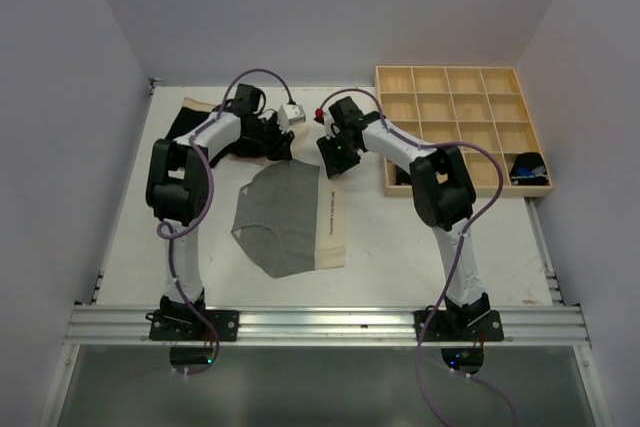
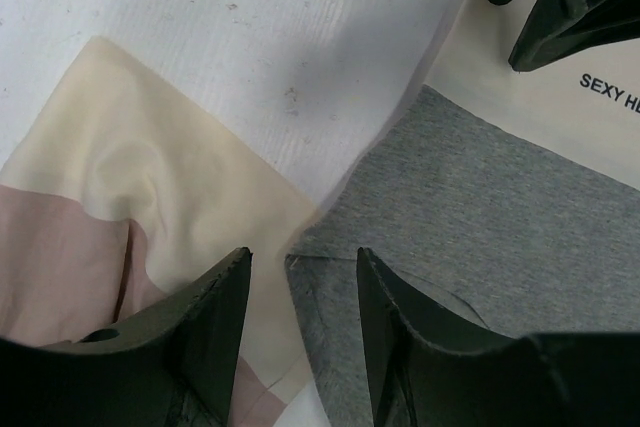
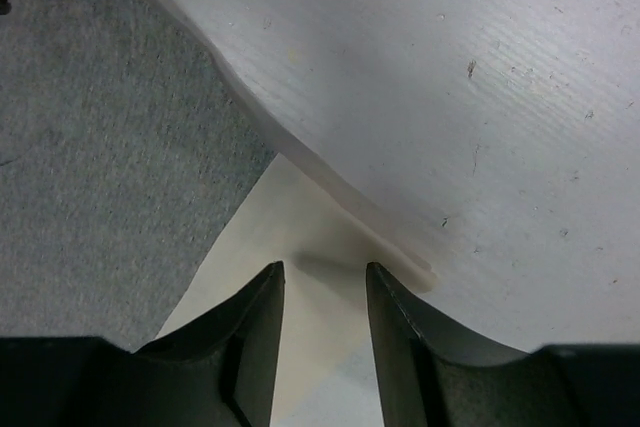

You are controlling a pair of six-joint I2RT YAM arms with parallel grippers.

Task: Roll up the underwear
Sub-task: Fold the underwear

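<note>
Grey underwear (image 1: 282,219) lies flat mid-table, left gripper (image 2: 302,265) over its far-left corner, right gripper (image 3: 325,275) over the far-right waistband corner, both half open and holding nothing (beige pair (image 2: 150,177) sits just left).

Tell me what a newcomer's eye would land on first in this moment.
The grey underwear draws the eye first, spread flat mid-table with its cream waistband along the right side. Both arms lean over its far edge, with the left gripper and right gripper open just above its far corners. A wooden tray of square compartments sits at the far right.
</note>
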